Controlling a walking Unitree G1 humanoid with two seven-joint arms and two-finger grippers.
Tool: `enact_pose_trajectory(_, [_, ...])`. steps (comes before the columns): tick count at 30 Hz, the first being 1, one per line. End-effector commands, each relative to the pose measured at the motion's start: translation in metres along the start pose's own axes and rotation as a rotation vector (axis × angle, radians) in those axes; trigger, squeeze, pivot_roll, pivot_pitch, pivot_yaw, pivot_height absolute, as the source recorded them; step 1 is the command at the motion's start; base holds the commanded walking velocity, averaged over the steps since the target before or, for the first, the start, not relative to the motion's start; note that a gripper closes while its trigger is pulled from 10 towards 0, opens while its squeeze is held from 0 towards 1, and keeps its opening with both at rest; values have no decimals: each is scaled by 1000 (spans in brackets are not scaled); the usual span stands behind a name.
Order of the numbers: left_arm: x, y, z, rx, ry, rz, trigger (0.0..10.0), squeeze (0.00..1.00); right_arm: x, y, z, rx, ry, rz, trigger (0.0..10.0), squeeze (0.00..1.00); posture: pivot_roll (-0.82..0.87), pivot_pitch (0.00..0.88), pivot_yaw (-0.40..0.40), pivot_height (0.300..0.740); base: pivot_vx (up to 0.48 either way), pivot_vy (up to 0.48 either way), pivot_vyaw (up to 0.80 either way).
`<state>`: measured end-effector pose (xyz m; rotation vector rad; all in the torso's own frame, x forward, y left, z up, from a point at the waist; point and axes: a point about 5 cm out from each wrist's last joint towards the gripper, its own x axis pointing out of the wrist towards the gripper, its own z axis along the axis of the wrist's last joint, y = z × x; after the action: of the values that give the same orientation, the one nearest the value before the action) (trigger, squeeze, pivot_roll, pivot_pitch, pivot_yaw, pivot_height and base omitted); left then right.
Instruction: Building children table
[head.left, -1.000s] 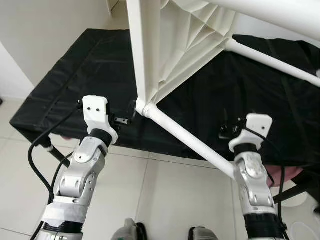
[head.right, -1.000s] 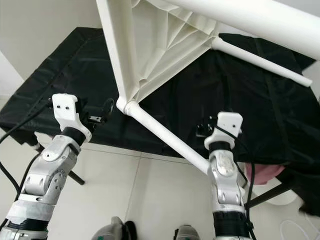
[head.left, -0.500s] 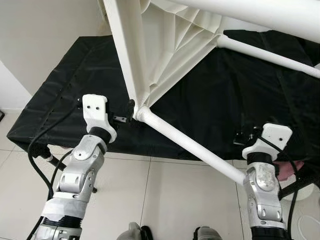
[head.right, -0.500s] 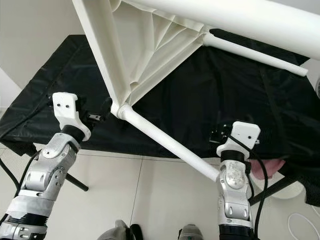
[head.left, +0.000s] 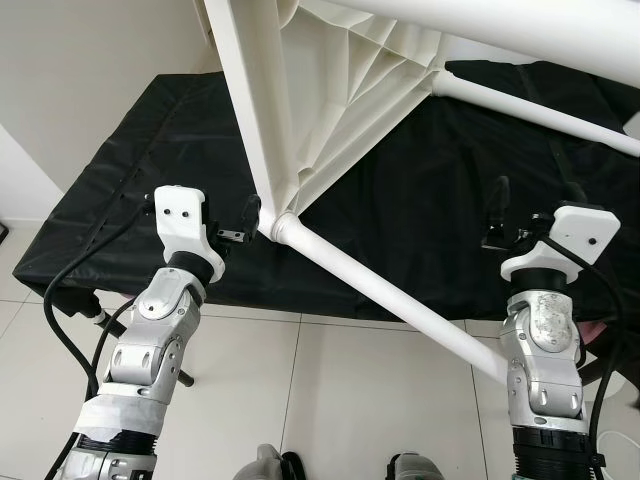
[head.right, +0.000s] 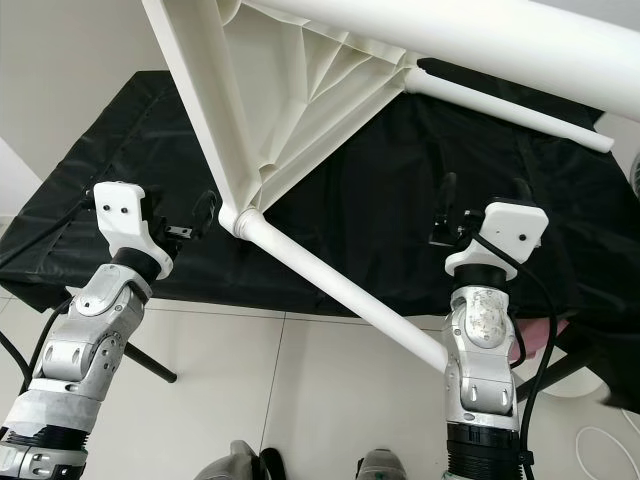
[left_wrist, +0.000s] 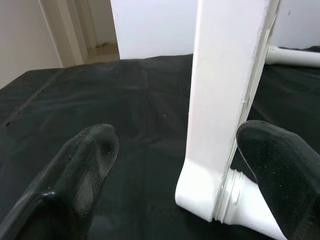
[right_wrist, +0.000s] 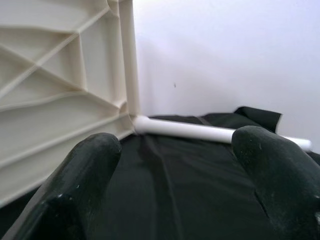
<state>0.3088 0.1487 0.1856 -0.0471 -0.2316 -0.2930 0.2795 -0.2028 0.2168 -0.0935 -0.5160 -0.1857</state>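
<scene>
Cropping white table top (head.left: 330, 90), legs (head.left: 390, 295) cut off

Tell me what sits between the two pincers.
In the left eye view, the white plastic table's round leg slants between left pincer and right pincer, above black cloth.

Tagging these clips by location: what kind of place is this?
Probably a room in a home: pale tiled floor, plain white walls, and a black-covered table bearing an upended white plastic children's table.

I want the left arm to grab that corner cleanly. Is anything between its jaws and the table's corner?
Nothing visible: the left gripper is open, with the white table corner still outside its jaws over the black cloth.
</scene>
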Motion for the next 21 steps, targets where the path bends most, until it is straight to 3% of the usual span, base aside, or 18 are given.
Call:
enact_pose_trajectory(1, [0,2,2,43,-5,-89,10000,0,8,8,8,30,-31,30,10000,0,-76,73,107,740,0,0,0])
enact_pose_trajectory(5, [6,5,6,63,-28,-104,10000,0,26,21,23,93,-80,67,10000,0,-59,66,88,740,0,0,0])
enact_pose_trajectory(9, [11,5,10,72,-40,-134,10000,0,34,25,31,114,-96,88,10000,0,-58,66,84,740,0,0,0])
enact_pose_trajectory(16, [15,5,12,84,-44,-144,10000,0,36,25,32,130,-90,90,10000,0,-64,59,82,740,0,0,0])
enact_pose_trajectory(21, [20,16,13,113,-40,-121,10000,0,32,28,25,139,-64,87,10000,0,-71,55,85,740,0,0,0])
